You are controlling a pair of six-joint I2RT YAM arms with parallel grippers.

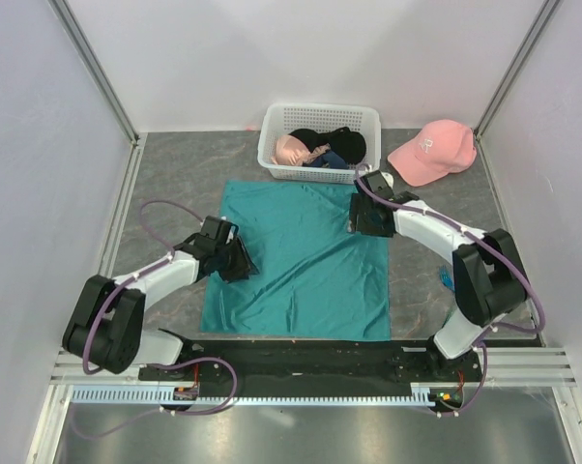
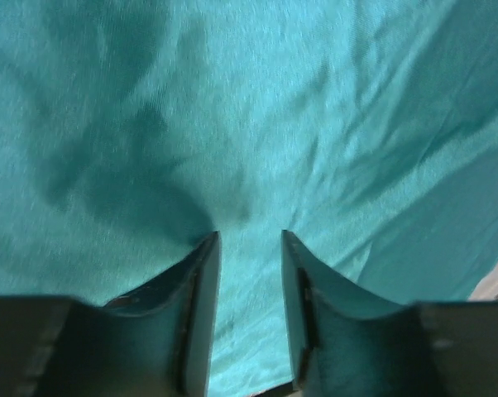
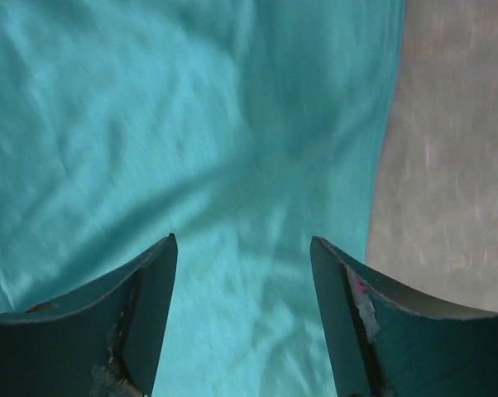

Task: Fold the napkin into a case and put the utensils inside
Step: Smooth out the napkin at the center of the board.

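Note:
The teal-green napkin (image 1: 305, 261) lies spread as one flat sheet in the middle of the table; no folded case shows. My left gripper (image 1: 243, 265) sits low over the napkin's left edge. In the left wrist view it (image 2: 249, 236) is open, with only cloth (image 2: 249, 99) beneath the gap. My right gripper (image 1: 360, 220) hovers over the napkin's upper right edge. The right wrist view shows it (image 3: 242, 240) open wide above the cloth (image 3: 150, 124), near its border with the bare table (image 3: 456, 149). A small blue utensil (image 1: 448, 279) peeks out beside the right arm's elbow.
A white lattice basket (image 1: 272, 130) with black and pink garments stands just behind the napkin. A pink cap (image 1: 431, 150) lies at the back right. White walls enclose the grey table (image 1: 175, 184) on three sides.

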